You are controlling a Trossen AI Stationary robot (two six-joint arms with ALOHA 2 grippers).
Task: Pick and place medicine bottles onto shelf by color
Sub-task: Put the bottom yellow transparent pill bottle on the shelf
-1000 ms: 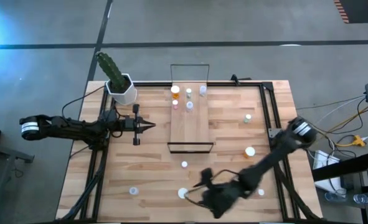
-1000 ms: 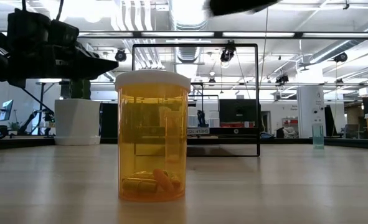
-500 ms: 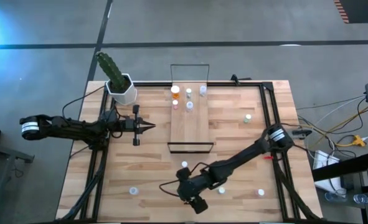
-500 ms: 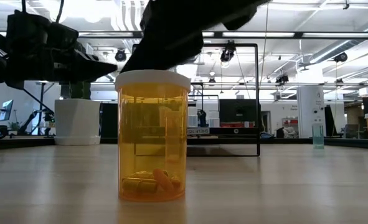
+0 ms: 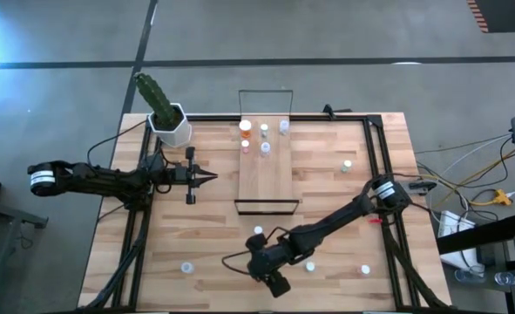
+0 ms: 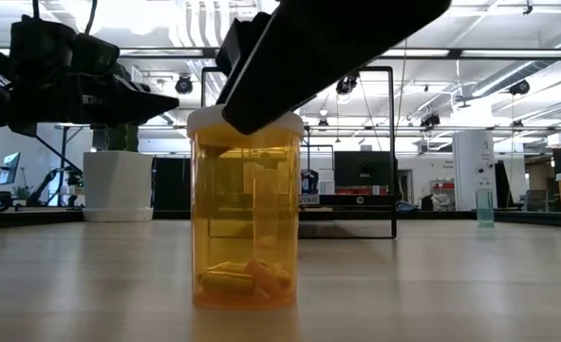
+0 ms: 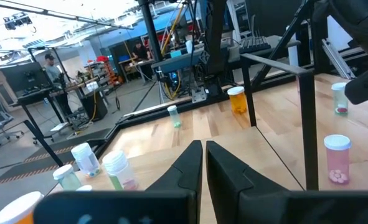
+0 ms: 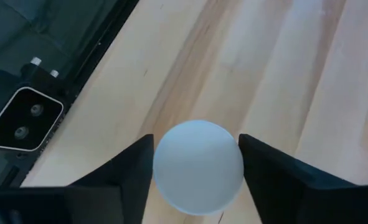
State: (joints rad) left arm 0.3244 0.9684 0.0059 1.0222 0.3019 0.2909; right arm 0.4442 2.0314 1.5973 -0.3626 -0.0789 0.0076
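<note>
Now the orange bottle [image 6: 247, 214] is stood upright on the desk [image 5: 213, 218] nr its front edge, white cap bracketed by the right hand [image 8: 197, 163]; fingers are set either side w/ no gaps, so now gripped — in a top-down pinch. On the shelf [image 5: 266, 179], several bottles are grouped at the far end, leaving room for sorting by colour. The left hand [image 7: 204, 163] is parked, closed and empty, beside the shelf's left side, out of the way.
</note>
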